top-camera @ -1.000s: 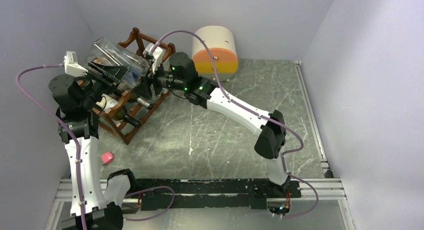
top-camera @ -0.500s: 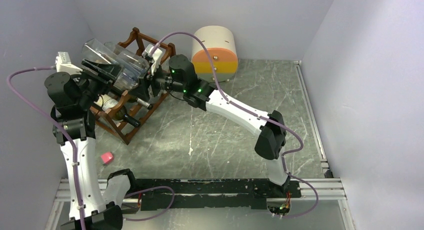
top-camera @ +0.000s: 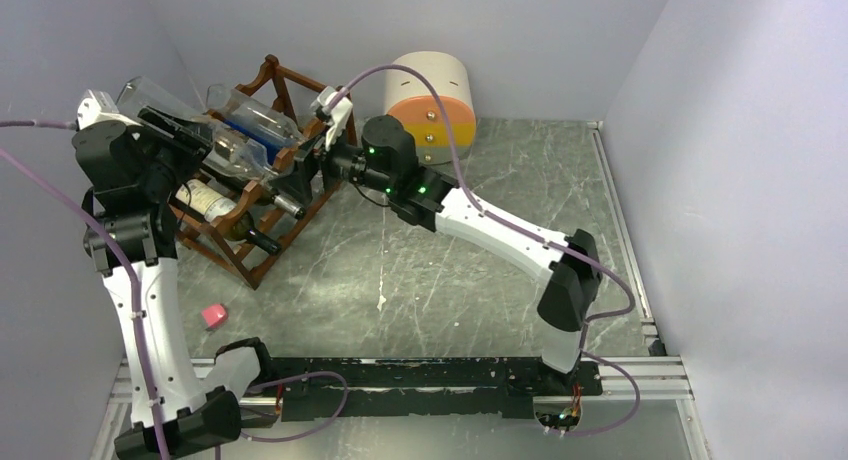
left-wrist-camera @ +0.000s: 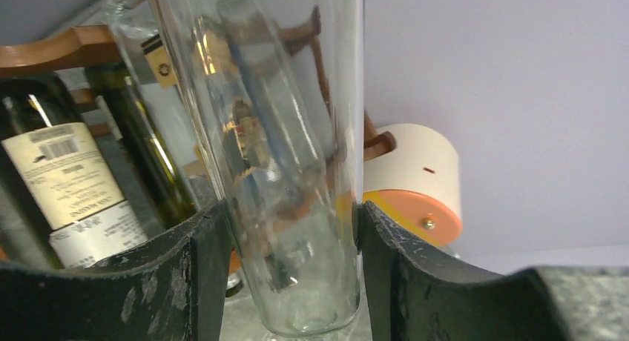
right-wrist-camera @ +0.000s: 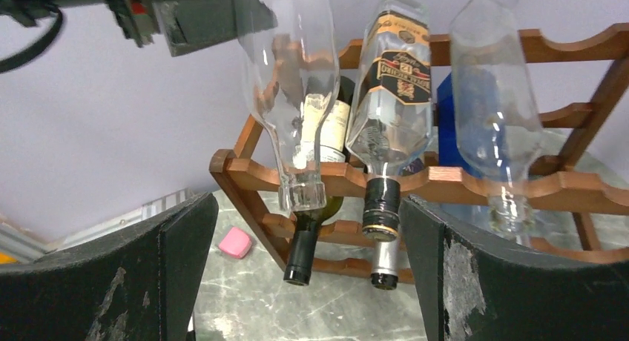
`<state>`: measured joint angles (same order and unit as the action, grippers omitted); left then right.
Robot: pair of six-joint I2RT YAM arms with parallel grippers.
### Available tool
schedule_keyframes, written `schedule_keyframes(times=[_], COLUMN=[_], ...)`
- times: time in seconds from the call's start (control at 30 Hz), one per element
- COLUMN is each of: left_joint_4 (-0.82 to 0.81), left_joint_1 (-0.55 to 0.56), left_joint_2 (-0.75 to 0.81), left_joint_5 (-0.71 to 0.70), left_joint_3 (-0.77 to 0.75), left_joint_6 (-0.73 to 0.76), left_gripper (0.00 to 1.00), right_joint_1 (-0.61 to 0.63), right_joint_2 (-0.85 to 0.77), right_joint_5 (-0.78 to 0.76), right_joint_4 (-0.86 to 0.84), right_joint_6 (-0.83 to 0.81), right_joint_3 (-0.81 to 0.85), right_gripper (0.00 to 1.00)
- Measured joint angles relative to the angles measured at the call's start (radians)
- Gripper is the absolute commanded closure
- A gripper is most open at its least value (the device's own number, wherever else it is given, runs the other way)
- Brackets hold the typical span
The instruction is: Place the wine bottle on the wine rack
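Observation:
The wine bottle (top-camera: 150, 98) is clear glass and lies tilted over the top tier of the reddish-brown wine rack (top-camera: 255, 250). My left gripper (top-camera: 178, 130) is shut on its wide base end. In the left wrist view the glass body (left-wrist-camera: 289, 207) fills the gap between both black fingers (left-wrist-camera: 200, 282). In the right wrist view the bottle (right-wrist-camera: 289, 81) slopes down and its neck hangs above the rack's top rail (right-wrist-camera: 445, 179). My right gripper (right-wrist-camera: 308, 222) stands open and empty just in front of the necks, to the rack's right (top-camera: 297, 172).
Two more bottles lie on the top tier: one with a black label (right-wrist-camera: 389, 96) and a clear one with blue (right-wrist-camera: 493, 111). Dark bottles (top-camera: 215, 202) fill the lower tier. A cream-and-orange drawer box (top-camera: 432, 100) stands behind. A pink block (top-camera: 213, 315) lies on the table.
My left arm has swung left and turned the bottle, still held above the rack's top rail. My right gripper has opened, let go of the neck and drawn back to the right.

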<state>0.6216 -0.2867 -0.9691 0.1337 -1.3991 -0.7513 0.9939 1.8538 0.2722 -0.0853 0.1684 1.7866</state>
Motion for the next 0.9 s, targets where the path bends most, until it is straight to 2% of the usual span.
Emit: schedule_keyframes(times=[0.17,0.5,0.7,0.9], left_joint_4=[0.07,0.195,0.195,0.2], left_joint_1=[-0.029,-0.209,-0.224,-0.235], left_joint_2=[-0.057,-0.113,-0.141,-0.173], left_joint_5=[-0.006,0.086,0.169,0.171], left_joint_3=[-0.019,-0.018,0.003,0.016], left_joint_6=[0.063,0.119,0.12,0.124], left_gripper=[0.93,0.93,0.93,0.93], right_joint_1=[-0.006,-0.006,-0.007,-0.007], right_joint_2=[-0.109,-0.309,-0.41,-0.455], right_joint_5=[-0.057,-0.121,-0.149,-0.153], right_joint_4=[-0.044,-0.134,-0.158,-0.168], right_joint_6=[0.004,0.011,0.019,0.031], right_joint_3=[-0.104,-0.324,-0.439,-0.49], right_gripper=[0.03,0.03,0.03,0.03])
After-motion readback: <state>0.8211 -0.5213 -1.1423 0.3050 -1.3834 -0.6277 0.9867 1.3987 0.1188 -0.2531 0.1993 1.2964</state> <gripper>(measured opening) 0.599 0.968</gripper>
